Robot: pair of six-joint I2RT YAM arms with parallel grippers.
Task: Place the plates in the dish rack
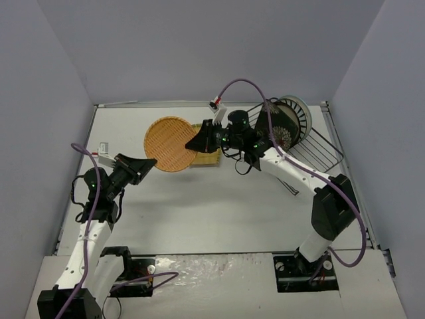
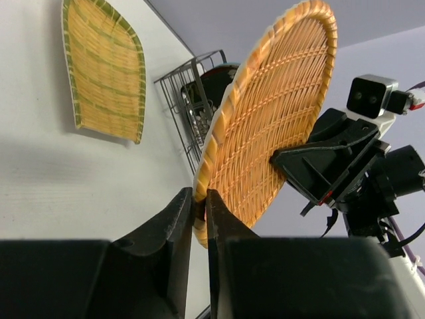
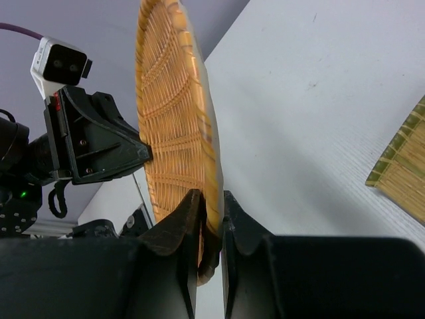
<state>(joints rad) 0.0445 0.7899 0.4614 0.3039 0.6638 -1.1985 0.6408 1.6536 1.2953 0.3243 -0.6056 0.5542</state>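
An orange round woven plate [image 1: 171,143] hangs above the table, held at two opposite rims. My left gripper [image 1: 151,163] is shut on its near-left rim, with the rim pinched between the fingers [image 2: 199,196]. On the right rim my right gripper [image 1: 196,142] is shut too, and the plate [image 3: 174,119] rises on edge from its jaws [image 3: 211,199]. Below and behind the orange plate, a yellow square plate [image 1: 208,158] lies flat on the table. The dish rack [image 1: 319,149] stands at the back right and holds a black-striped white plate [image 1: 300,114] and a dark floral plate [image 1: 282,126].
Grey walls close in the table on the left, back and right. A purple cable [image 1: 242,86] loops over the right arm, near the rack. In the left wrist view the rack [image 2: 182,86] stands beyond the yellow plate [image 2: 106,70].
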